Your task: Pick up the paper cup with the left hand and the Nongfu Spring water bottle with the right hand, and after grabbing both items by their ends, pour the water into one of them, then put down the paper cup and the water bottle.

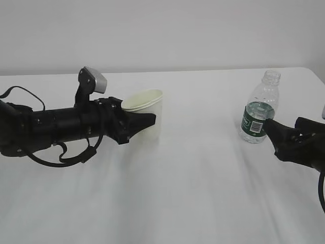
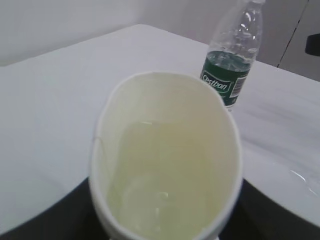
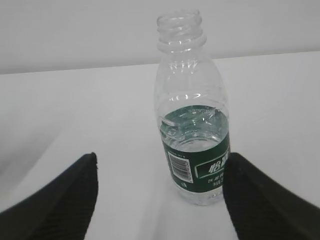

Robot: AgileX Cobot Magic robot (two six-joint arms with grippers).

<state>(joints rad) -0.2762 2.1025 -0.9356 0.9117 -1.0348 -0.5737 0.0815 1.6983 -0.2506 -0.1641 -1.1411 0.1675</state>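
Observation:
The white paper cup (image 1: pixel 151 104) is held left of centre above the table, a little tilted, with my left gripper (image 1: pixel 146 121) shut on its sides. In the left wrist view the cup (image 2: pixel 107 150) fills the space between the black fingers (image 2: pixel 45 220), and clear water (image 2: pixel 165 170) lies in its cream inside. The capless Nongfu Spring water bottle (image 1: pixel 260 109) stands upright at the right, partly filled. My right gripper (image 3: pixel 162 160) is open around its base: the right finger (image 3: pixel 260 200) is at the green label (image 3: pixel 200 165), the left finger (image 3: pixel 60 200) far off.
The white table (image 1: pixel 203 178) runs back to a pale wall. Its far right corner (image 1: pixel 315 73) is close behind the bottle. A small wet streak (image 2: pixel 300 175) lies on the table surface near the cup in the left wrist view.

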